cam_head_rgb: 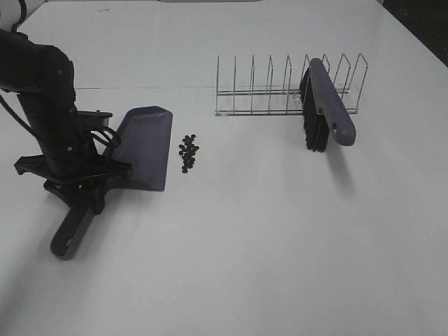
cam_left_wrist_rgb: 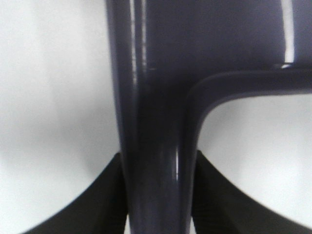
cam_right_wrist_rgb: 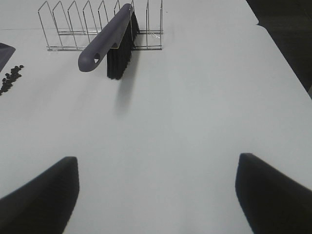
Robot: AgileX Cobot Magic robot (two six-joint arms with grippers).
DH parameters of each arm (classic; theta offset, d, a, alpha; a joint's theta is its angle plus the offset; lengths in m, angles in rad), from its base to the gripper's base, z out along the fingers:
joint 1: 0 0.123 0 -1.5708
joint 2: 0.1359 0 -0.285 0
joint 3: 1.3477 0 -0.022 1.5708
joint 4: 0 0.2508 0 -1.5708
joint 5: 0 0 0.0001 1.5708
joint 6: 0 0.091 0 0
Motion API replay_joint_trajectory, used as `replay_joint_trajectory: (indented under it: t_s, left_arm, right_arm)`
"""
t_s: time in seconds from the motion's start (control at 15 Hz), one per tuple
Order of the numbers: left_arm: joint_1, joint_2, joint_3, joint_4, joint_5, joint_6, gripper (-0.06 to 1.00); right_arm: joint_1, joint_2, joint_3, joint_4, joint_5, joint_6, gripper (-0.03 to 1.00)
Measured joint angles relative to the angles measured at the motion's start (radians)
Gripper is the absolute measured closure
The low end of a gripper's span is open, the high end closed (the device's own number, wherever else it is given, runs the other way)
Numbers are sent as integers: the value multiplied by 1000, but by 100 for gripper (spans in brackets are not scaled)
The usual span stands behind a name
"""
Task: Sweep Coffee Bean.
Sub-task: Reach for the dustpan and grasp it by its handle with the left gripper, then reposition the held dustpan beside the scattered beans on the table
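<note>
Left gripper [cam_left_wrist_rgb: 158, 204] clamps the dustpan [cam_head_rgb: 147, 143] handle; coffee beans [cam_head_rgb: 188, 152] lie just beside its lip; right gripper [cam_right_wrist_rgb: 156, 195] stands spread, empty; brush [cam_head_rgb: 329, 112] seemingly leans in the rack [cam_head_rgb: 259, 91]; press the lip flat on the table [cam_head_rgb: 280, 245].

Coffee bean [cam_head_rgb: 188, 153]: tiny dark ovals, tight cluster on white table [cam_head_rgb: 280, 231], just beside dustpan [cam_head_rgb: 147, 143] lip.

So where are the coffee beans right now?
In the high view the coffee beans lie clustered on the table, left of centre, just right of the dustpan.
</note>
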Motion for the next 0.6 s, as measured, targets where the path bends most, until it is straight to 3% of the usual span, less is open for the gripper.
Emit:
replay_joint_trajectory:
  t_s: [0.6]
  left_arm:
    - [0, -62, 0, 0, 62, -40, 60]
  right_arm:
    - [0, 0, 0, 0, 0, 0, 20]
